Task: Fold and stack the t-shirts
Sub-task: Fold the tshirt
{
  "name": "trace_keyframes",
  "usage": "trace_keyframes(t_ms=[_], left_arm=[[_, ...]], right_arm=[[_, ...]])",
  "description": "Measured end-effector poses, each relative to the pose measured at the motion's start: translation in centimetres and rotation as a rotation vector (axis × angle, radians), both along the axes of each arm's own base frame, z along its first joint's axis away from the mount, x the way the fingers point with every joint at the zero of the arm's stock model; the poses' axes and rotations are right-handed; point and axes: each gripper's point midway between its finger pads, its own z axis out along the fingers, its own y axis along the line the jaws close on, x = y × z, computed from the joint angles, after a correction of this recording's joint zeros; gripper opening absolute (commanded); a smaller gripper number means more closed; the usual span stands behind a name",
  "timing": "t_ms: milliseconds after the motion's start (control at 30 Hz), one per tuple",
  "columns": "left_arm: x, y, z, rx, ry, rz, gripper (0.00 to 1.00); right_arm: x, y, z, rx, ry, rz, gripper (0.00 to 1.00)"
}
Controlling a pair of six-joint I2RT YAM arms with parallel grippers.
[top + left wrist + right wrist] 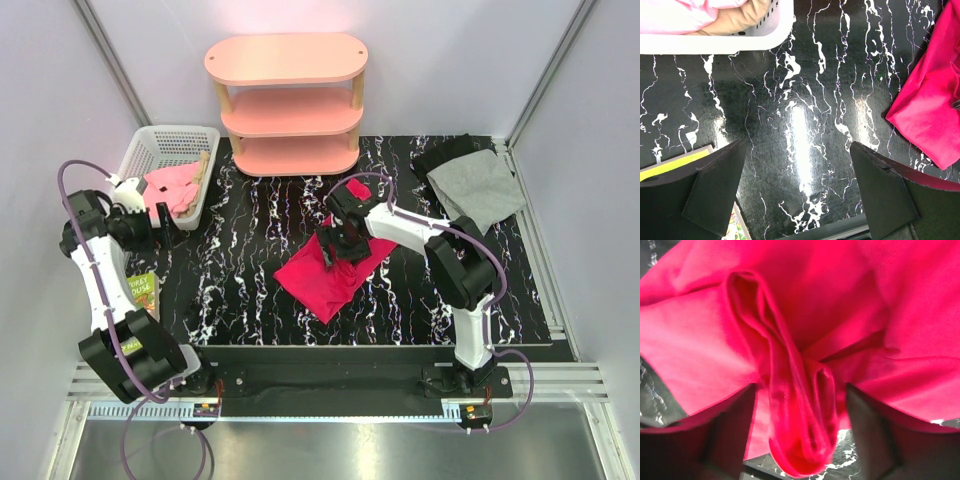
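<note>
You have the marbled black table (240, 290) under both sets of jaws. The pink shelf (288, 100) stands well beyond them at the far edge. The red t-shirt (325, 280) lies rumpled directly beneath the right gripper (800, 390), with a rolled fold of it rising between the two fingers. Those fingers stand apart with a sliver of gap on either side of the fold, so the jaws are parted rather than pinching. (The wrist view is so close and soft that you cannot tell which part of the shirt that fold is.) The grey t-shirt (478, 185) lies well beyond and to the right of those jaws, overlapping a dark cloth (440, 155) whose shape is hard to make out. The white basket (150, 140) sits just beyond the left gripper (797, 145), its contents mostly cut off. The left jaws are spread wide over bare table with nothing between them, and one finger half hides a booklet (145, 290).
</note>
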Motion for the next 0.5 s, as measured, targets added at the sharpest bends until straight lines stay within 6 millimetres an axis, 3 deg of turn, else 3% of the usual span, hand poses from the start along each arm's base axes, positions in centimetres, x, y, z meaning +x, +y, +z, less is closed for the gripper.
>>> trace_keyframes(t_ms=[167,333,433,500], left_arm=[[-0.1,-0.4,-0.4,-0.001,0.008,-0.015,0.9],[-0.3,-1.0,-0.9,-0.007,0.021,-0.03,0.9],[-0.3,-1.2,-1.0,-0.009,0.024,-0.037,0.9],[-0.3,-1.3,-1.0,-0.008,0.025,-0.04,0.9]], right_arm=[[2.0,-1.0,0.9,-0.054,-0.07,-0.023,0.92],[6.6,-2.0,4.3,-0.093,-0.221,-0.088,0.92],[8.8,-2.8,6.6,-0.127,-0.299,-0.132,0.87],[9.0,-2.9,7.7,-0.114,-0.314,-0.142,0.83]])
